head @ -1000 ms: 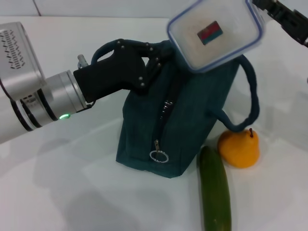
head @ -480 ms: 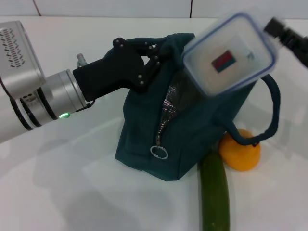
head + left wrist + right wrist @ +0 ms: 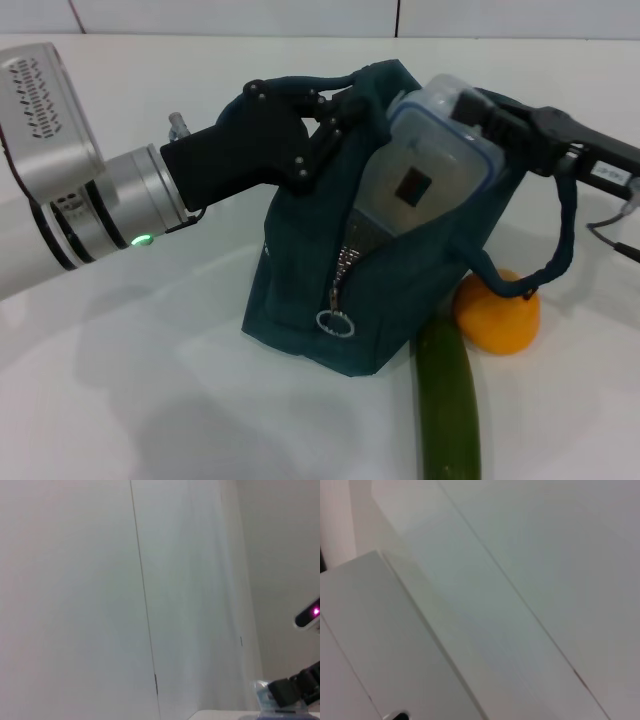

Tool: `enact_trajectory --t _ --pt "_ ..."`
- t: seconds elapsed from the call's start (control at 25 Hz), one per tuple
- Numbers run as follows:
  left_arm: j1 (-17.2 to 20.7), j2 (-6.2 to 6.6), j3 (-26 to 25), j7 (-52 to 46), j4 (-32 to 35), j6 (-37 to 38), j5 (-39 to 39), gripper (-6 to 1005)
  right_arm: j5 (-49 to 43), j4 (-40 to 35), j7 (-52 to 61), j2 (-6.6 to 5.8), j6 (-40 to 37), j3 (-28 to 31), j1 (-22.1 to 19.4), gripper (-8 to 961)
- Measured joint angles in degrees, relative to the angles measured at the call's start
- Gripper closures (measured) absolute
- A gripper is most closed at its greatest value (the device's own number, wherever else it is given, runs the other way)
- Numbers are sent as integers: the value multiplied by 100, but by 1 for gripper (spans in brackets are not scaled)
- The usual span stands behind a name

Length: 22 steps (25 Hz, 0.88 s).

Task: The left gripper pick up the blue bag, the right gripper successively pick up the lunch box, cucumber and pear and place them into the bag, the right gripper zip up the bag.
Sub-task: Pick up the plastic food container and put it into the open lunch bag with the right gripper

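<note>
Left end effector (image 3: 325,120) pinches the top edge of the blue bag (image 3: 400,310), holding its mouth open above the bench (image 3: 150,400). Right end effector (image 3: 490,120) grips the lunch box (image 3: 425,165), tilted and partly inside the opening. Cucumber (image 3: 447,400) and pear (image 3: 500,315) lie on the bench, touching the bag's base. Risk: the box corner may catch on the zipper edge or the loose handle (image 3: 560,250), dragging the bag out of the left grip.

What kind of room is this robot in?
Probably a robot test room, though little shows: a plain white table, bare white wall panels, and only a blue bag, cucumber and pear.
</note>
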Motion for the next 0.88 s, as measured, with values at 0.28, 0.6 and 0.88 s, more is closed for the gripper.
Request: enact_trajectory --t 0.28,0.6,0.88 --pt "13 -7 8 0 -4 17 -7 952 -9 -42 -1 -35 -20 -71 50 748" --pt "-19 -20 9 29 -145 2 -204 952 -10 -120 9 -129 -30 -22 18 740" --pt "2 -16 9 69 -157 -1 -281 952 -78 -697 45 -406 -26 4 -203 473"
